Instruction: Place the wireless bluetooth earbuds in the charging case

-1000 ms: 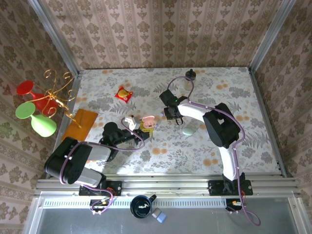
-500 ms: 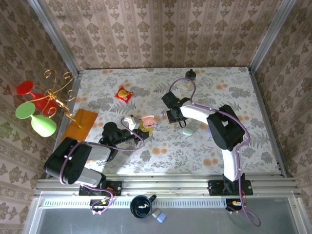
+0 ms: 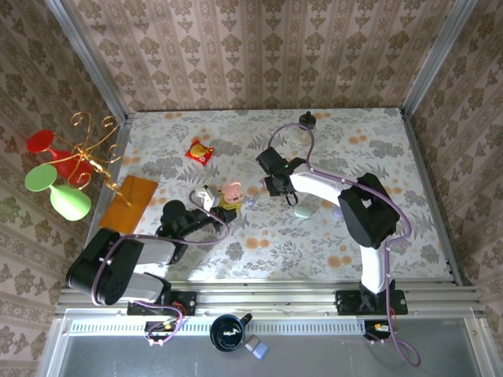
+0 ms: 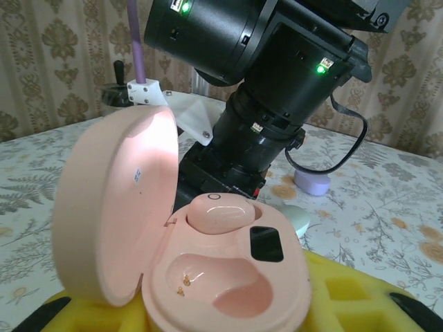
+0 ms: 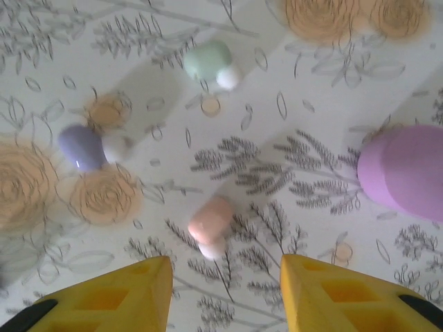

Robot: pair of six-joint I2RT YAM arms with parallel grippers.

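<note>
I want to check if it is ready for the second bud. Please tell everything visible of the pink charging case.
The pink charging case is a smooth, glossy plastic pebble, open, its rounded lid swung up to the left. The far socket holds one pink earbud; the near socket is empty, showing small gold pins. A black rectangular window sits at its right. The yellow fingers of the left pincer grip it from both sides.

Glossy pink plastic case (image 4: 228, 280), smooth pastel plastic earbuds (image 5: 210, 225), matt floral tabletop (image 5: 311, 173)
</note>
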